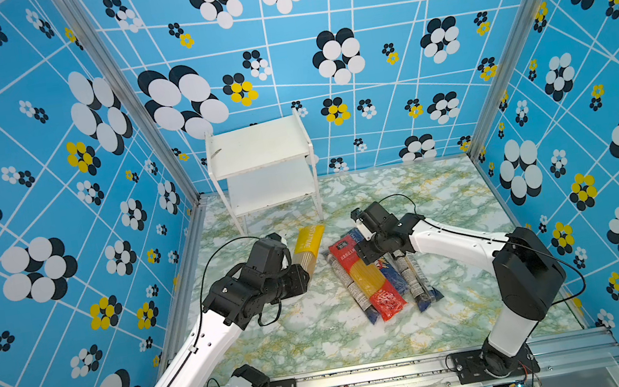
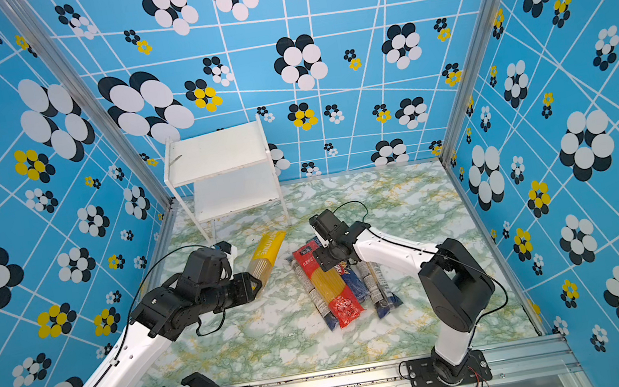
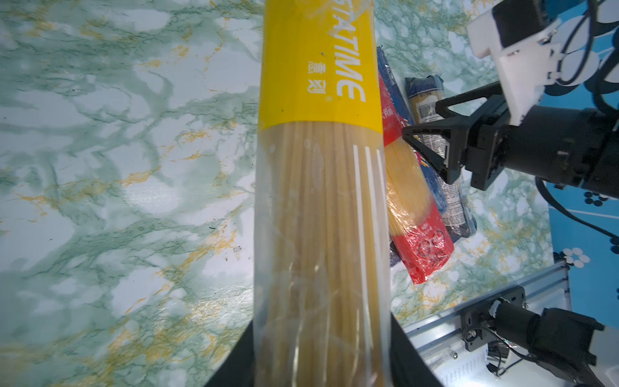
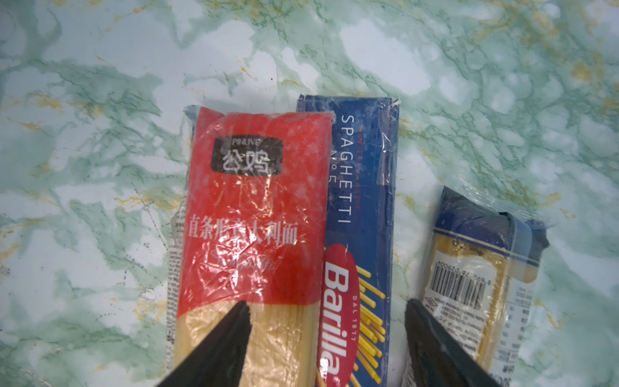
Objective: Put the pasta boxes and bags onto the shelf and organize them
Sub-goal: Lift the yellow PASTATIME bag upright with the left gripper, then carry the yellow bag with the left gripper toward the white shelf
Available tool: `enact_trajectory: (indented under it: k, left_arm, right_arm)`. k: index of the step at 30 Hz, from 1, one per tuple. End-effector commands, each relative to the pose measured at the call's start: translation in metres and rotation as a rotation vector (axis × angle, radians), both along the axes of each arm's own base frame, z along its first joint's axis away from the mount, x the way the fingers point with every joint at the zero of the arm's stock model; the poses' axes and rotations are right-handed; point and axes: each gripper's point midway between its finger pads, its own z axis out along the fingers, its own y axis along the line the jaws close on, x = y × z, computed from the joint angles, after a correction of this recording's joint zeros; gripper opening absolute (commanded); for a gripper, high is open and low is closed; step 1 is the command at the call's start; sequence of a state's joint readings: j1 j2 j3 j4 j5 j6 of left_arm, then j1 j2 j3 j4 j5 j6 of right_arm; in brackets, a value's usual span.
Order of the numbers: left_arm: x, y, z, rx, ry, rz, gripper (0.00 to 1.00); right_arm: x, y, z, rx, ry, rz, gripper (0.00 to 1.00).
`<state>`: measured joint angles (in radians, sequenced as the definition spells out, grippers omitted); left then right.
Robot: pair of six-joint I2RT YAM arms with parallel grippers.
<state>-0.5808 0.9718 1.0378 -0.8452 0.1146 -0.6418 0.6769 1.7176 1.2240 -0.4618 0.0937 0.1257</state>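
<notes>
1. Packs lie heaped on the marble table [image 1: 322,339] nearest me. The red bag [image 1: 367,278] is on top, with the dark blue Barilla box [image 4: 361,201] tucked against its side. A slim bag [image 1: 351,289] sits half under it on the left. A second slim bag [image 1: 418,282] lies near the box on the right, with a strip of table between them. All four run near-to-far on a slant, their far ends leaning left. The red bag's brand label is at its far end.

2. Over the far ends of that heap hangs the right gripper [image 4: 326,303], jaws spread and holding nothing. One finger [image 4: 217,341] is above the red bag and the other above the gap by the second slim bag, so they bracket the Barilla box. I'd guess it is lined up across the box's narrow width, the only way so long a pack fits between the jaws.

3. Off to the left, the left gripper [image 3: 321,321] has its jaws pressed against both sides of the yellow bag [image 1: 308,243], at the clear end. The bag's long axis runs straight away from the wrist, and its yellow-labelled end points at the foot of the rack. Holding it by one end probably lets the free end go in first, though a bag this long may sag. I cannot tell whether its far end is off the table.

4. Farthest off stands the shelf [image 1: 258,146], back against the wall on the left, with nothing on either board. Its open front faces the arms, so I reckon a pack aimed end-on would slide in lengthwise.
</notes>
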Motion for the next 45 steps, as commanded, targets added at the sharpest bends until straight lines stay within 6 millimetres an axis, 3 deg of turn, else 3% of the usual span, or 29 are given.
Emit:
enact_trajectory:
  k: [1, 11, 19, 28, 38, 45]
  left_arm:
    - [0.006, -0.024, 0.078, -0.21, -0.206, -0.097, 0.0]
    - [-0.006, -0.023, 0.155, -0.344, -0.37, -0.159, 0.0]
    - [0.006, -0.012, 0.211, -0.321, -0.534, -0.135, 0.0]
    - [0.035, 0.01, 0.273, -0.24, -0.741, -0.009, 0.0]
    - [0.068, 0.045, 0.318, -0.066, -0.916, 0.177, 0.0]
    - [0.107, 0.078, 0.34, 0.053, -0.954, 0.325, 0.0]
  right_arm:
    - [0.003, 0.001, 0.01, 0.032, 0.002, -0.017, 0.75]
    - [0.005, -0.002, 0.007, 0.031, 0.01, -0.024, 0.75]
    - [0.005, -0.001, 0.006, 0.029, 0.014, -0.022, 0.75]
    - [0.006, -0.003, 0.004, 0.026, 0.018, -0.025, 0.75]
    - [0.006, 0.0, -0.001, 0.025, 0.035, -0.017, 0.75]
    - [0.007, 0.002, -0.002, 0.028, 0.041, -0.013, 0.75]
